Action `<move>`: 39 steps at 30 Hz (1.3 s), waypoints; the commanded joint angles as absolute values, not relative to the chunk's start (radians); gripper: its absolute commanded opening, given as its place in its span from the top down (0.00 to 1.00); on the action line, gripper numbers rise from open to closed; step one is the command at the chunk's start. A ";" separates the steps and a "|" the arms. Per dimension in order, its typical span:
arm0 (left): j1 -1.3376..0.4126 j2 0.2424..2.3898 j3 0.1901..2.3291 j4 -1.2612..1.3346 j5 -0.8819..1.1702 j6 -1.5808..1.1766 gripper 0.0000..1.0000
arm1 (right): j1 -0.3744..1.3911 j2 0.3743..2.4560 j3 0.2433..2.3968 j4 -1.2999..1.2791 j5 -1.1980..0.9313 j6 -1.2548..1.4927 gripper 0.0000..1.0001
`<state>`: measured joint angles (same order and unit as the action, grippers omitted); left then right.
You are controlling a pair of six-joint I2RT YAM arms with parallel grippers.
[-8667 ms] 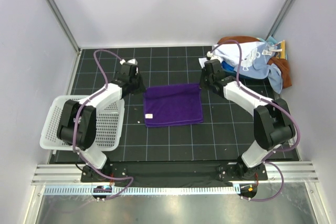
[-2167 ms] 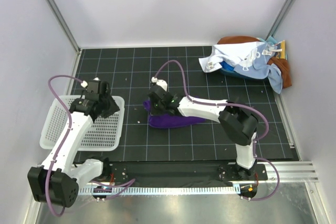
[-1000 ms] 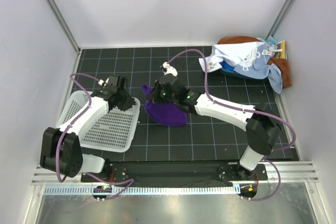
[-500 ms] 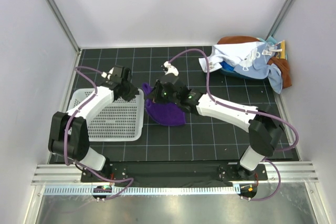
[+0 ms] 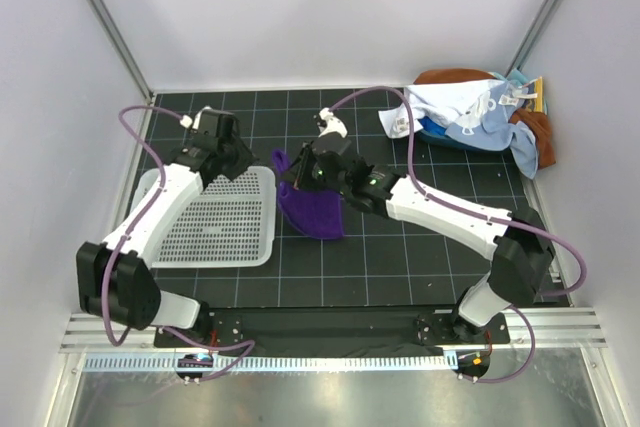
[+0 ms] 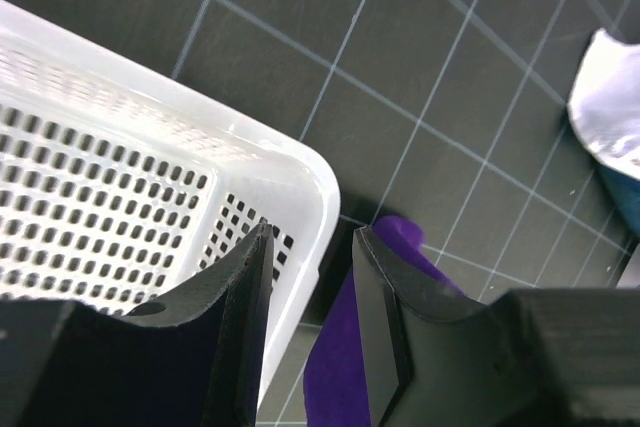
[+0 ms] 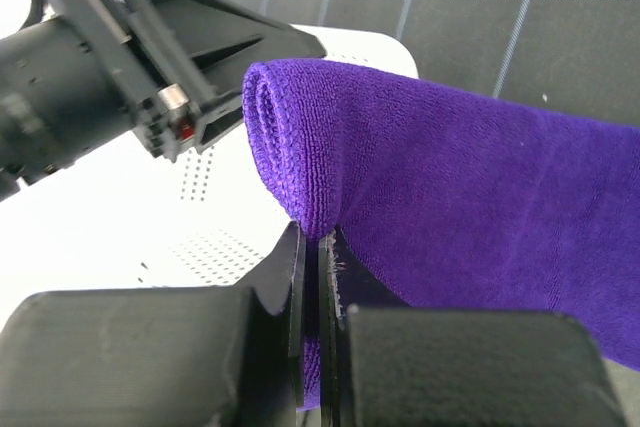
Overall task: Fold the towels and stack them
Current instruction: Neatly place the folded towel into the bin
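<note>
Purple towel (image 7: 450, 197) hangs clamped in my right pincer (image 7: 318, 237), beside the white basket (image 5: 210, 222). My left pincer (image 6: 311, 237) stands apart, above its rim.

Left hand (image 6: 312, 237) parted, right hand (image 7: 311, 239) pinched

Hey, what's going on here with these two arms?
The right gripper has its jaws pinched shut on a folded dark purple towel, holding it next to the white basket. The left gripper is above the basket's corner rim, jaws parted. More towels lie heaped in the far right corner.
</note>
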<state>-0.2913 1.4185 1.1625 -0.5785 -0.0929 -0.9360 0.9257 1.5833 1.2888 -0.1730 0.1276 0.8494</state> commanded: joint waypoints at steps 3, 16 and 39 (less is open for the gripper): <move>-0.264 1.303 1.281 -0.719 -0.178 -0.865 0.58 | 0.952 1.522 1.448 -0.221 0.170 0.847 0.99; -0.262 1.155 1.517 -0.929 -0.233 -0.810 0.58 | 1.042 1.658 1.698 -0.325 0.207 0.861 0.99; -0.261 1.039 1.674 -0.997 -0.196 -0.770 0.57 | 1.135 2.000 2.029 -0.361 0.215 0.900 0.99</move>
<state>-0.2653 1.0561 1.6398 -0.9894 -0.2119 -0.7990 1.1248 1.9774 1.9717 -0.3992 0.2142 0.8757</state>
